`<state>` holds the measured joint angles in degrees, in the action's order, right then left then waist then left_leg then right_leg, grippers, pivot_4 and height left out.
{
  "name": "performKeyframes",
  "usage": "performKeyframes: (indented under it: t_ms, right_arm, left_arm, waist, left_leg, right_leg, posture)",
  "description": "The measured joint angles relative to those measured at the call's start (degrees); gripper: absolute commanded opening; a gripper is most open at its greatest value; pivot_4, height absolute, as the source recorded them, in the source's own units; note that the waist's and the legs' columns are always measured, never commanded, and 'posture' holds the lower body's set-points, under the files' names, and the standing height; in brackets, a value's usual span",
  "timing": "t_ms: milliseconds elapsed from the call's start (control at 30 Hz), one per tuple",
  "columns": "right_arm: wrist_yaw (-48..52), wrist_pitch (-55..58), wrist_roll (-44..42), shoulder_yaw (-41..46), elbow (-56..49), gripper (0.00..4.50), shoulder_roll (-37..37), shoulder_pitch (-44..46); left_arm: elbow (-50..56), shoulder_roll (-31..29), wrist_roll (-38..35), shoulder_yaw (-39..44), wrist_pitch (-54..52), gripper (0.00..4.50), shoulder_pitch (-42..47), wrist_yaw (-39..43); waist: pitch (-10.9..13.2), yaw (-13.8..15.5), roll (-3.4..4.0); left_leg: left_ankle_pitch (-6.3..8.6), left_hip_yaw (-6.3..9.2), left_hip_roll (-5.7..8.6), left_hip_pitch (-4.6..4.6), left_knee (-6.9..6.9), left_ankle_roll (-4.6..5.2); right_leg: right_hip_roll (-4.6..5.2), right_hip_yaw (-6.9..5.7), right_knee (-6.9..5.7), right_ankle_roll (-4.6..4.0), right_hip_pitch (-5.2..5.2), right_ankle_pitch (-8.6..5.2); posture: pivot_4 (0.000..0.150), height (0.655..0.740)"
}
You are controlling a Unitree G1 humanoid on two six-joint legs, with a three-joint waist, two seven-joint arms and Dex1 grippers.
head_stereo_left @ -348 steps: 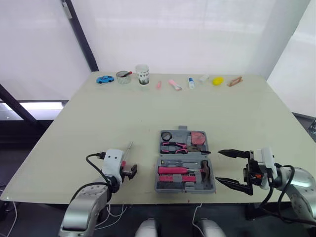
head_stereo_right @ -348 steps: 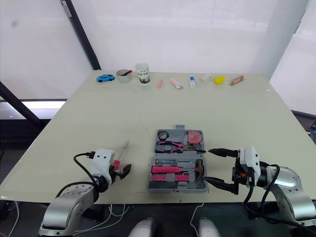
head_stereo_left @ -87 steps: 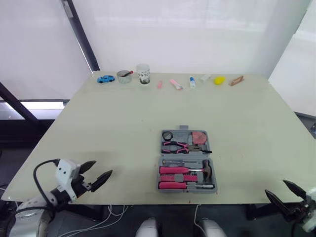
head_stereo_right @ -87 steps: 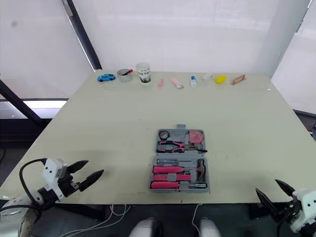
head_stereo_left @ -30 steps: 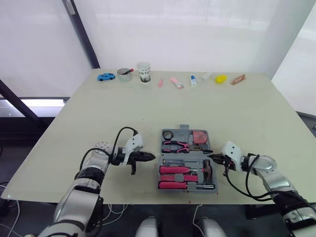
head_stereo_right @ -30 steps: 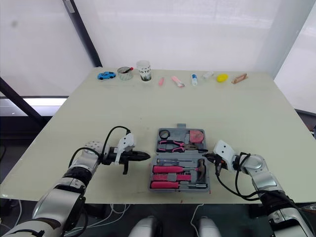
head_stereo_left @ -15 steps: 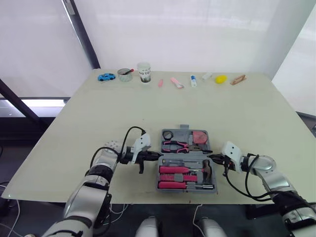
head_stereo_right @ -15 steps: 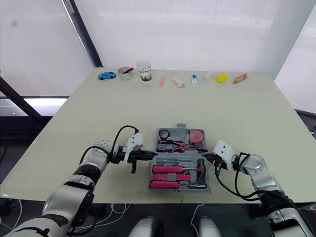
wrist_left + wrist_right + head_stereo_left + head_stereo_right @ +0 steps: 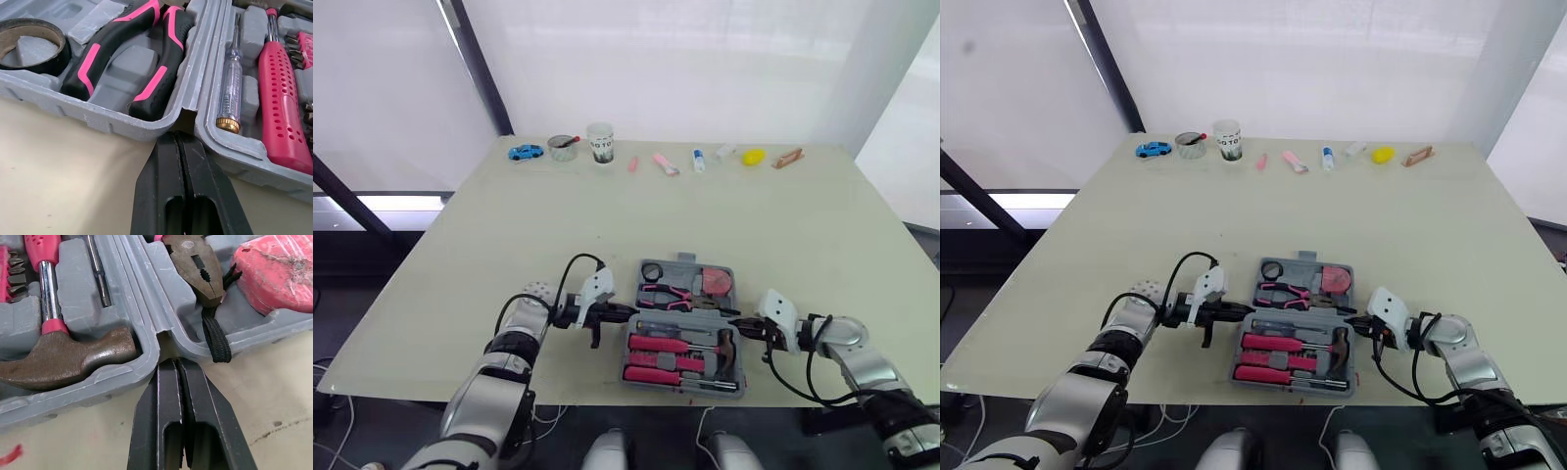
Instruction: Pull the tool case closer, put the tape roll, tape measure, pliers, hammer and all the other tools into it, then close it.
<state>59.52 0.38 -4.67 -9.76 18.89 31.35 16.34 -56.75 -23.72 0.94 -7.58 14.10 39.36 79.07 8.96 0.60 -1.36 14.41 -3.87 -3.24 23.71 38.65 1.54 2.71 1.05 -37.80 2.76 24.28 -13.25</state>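
The open grey tool case (image 9: 685, 258) lies near the table's front edge, a little askew. It holds a black tape roll (image 9: 652, 271), pink-handled pliers (image 9: 666, 293), a pink tape measure (image 9: 715, 282), a hammer (image 9: 724, 340) and pink screwdrivers (image 9: 656, 345). My left gripper (image 9: 626, 310) is shut, its tip in the notch between the two halves on the case's left side (image 9: 117, 125). My right gripper (image 9: 736, 324) is shut, its tip in the matching notch on the right side, between the hammer head (image 9: 73, 357) and the pliers' nose (image 9: 195, 264).
Along the table's far edge stand a blue toy car (image 9: 519, 153), a small bowl (image 9: 561, 148), a white cup (image 9: 599, 143), a yellow object (image 9: 754, 156) and several other small items. The case's near rim is close to the front edge.
My left gripper slid right to the case's left notch. The case has moved slightly toward me and turned a little, with both shut grippers following at its sides.
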Motion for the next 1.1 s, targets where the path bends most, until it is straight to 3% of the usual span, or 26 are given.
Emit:
performKeyframes:
  t_ms: [1100]
  right_arm:
    - [0.15, -0.67, 0.69, -0.08, 0.77, 0.08, -0.97, 0.63]
  left_arm:
    - [9.22, -2.25, -1.22, 0.01, -7.05, 0.00, -4.92, 2.56]
  waist:
    - [0.00, -1.04, 0.00]
  left_leg:
    - [0.00, 0.02, 0.00, -0.01, 0.00, 0.00]
  right_leg:
    - [0.00, 0.00, -0.03, 0.00, 0.00, 0.00]
  posture:
    - [0.150, 0.7400]
